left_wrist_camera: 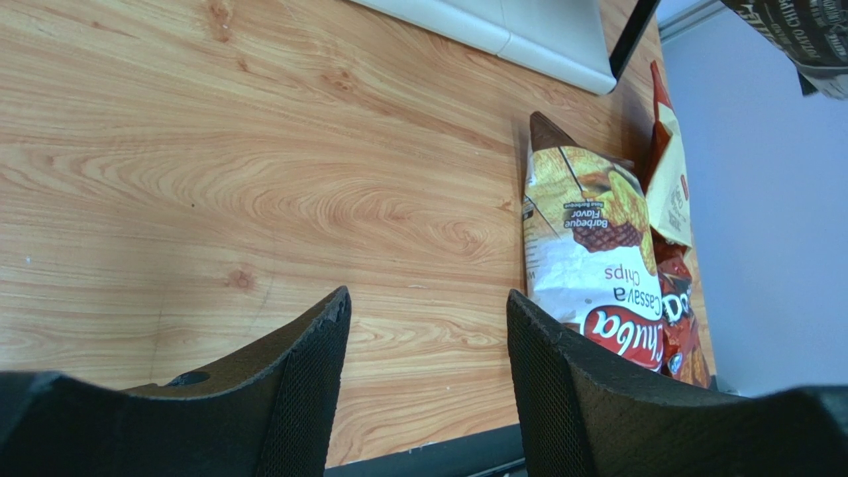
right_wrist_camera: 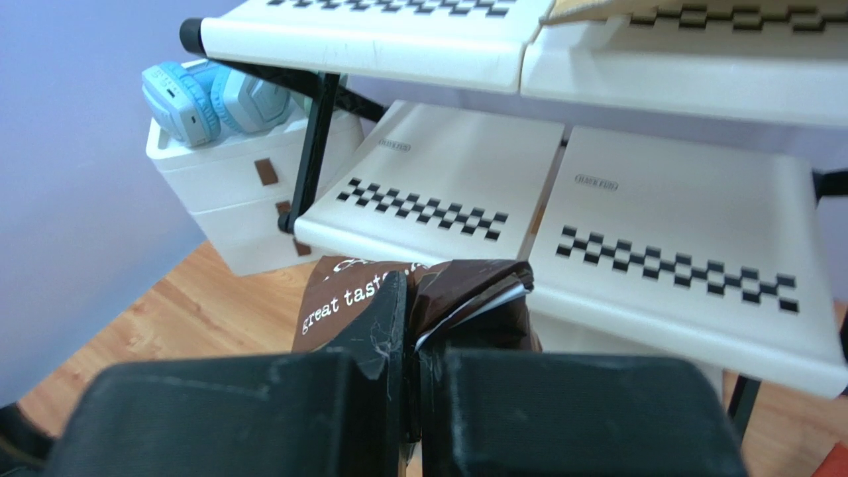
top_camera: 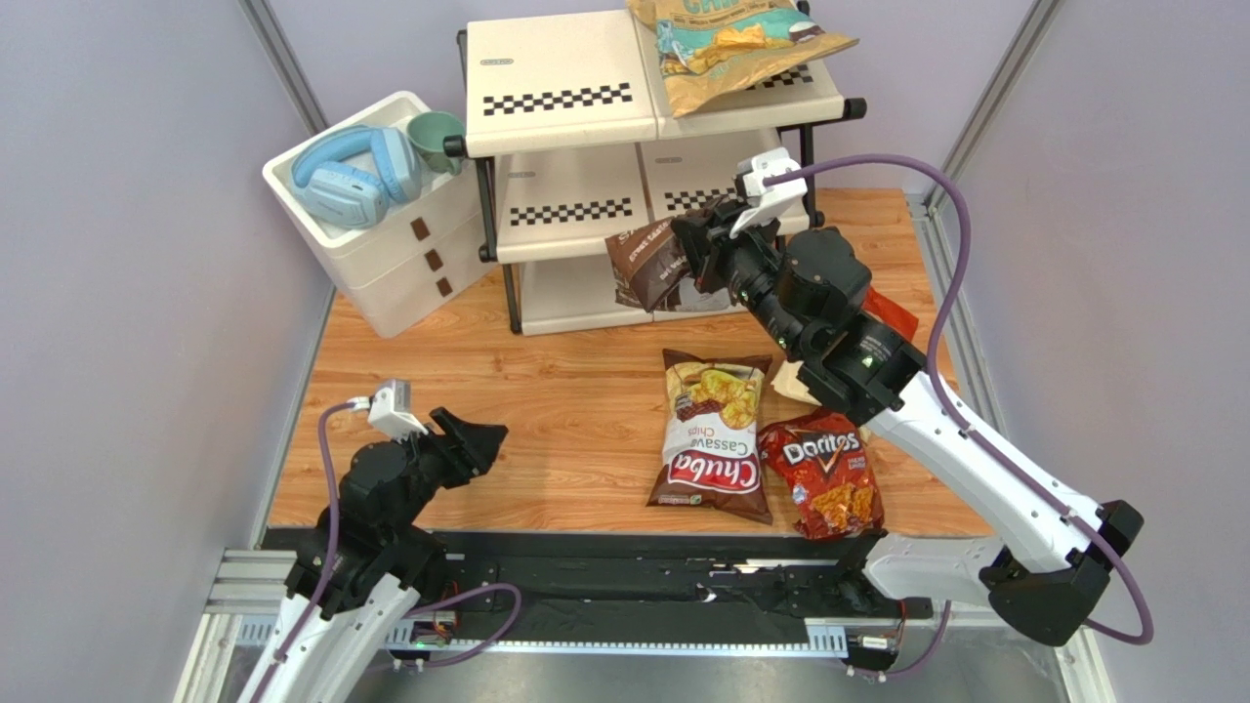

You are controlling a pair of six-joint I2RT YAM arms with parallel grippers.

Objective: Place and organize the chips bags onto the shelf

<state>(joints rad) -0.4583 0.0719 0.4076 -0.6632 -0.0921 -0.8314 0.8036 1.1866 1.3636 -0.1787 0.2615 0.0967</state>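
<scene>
One down: the tan bag (top_camera: 726,44) sits on the top tier of the shelf (top_camera: 565,95). Your right gripper (top_camera: 684,252) is pinching the brown bag (top_camera: 646,267) by the shelf's middle tier, and the left gripper (left_wrist_camera: 426,310) is spread and empty. The Chuba bag (top_camera: 715,440), Doritos bag (top_camera: 829,472) and cream bag (left_wrist_camera: 677,194) lie in front of the shelf, yet to go.

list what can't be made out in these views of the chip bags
Cream bag: top view, mostly under the right arm.
Doritos bag: left wrist view, only a sliver behind the Chuba bag.
Dark brown bag: right wrist view, lower part behind the shut right claw.
Tan-and-teal bag: top view, cut by the upper edge.
</scene>
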